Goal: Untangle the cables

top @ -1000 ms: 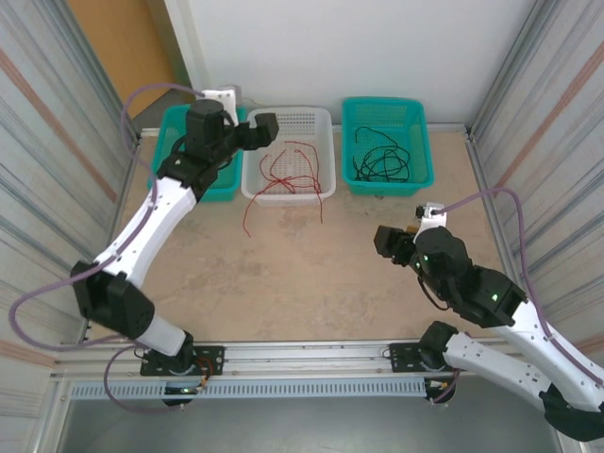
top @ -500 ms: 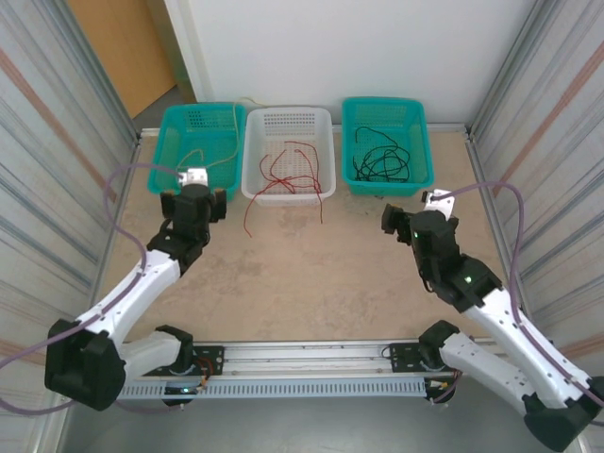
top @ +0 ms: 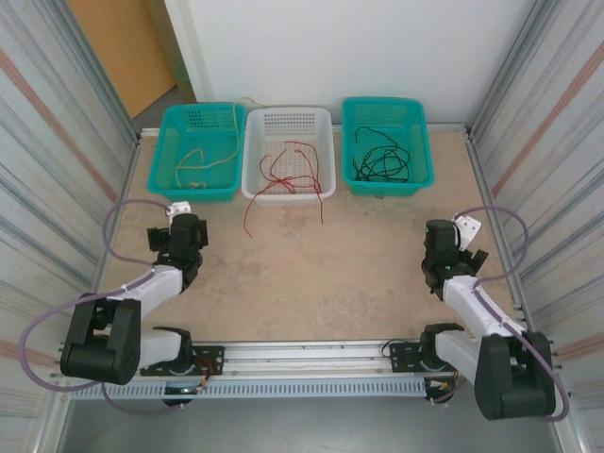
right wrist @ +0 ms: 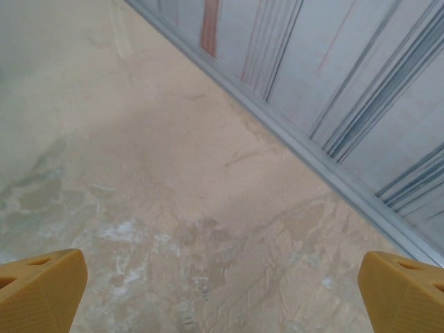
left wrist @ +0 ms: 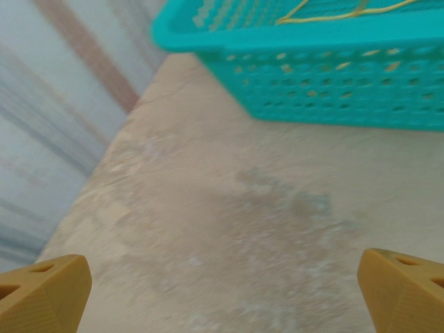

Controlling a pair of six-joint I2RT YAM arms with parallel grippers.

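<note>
Since thin red cables are lying in white mesh basket, yellow-tan cables, black cables in teal baskets flanking it, left gripper, right gripper are idling spread, empty.

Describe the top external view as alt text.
Three baskets, sorted by colour: yellow-tan cables in the left teal basket, red cables in the white basket and trailing onto the table, black cables in the right teal basket. Left gripper and right gripper sit open and empty.
</note>
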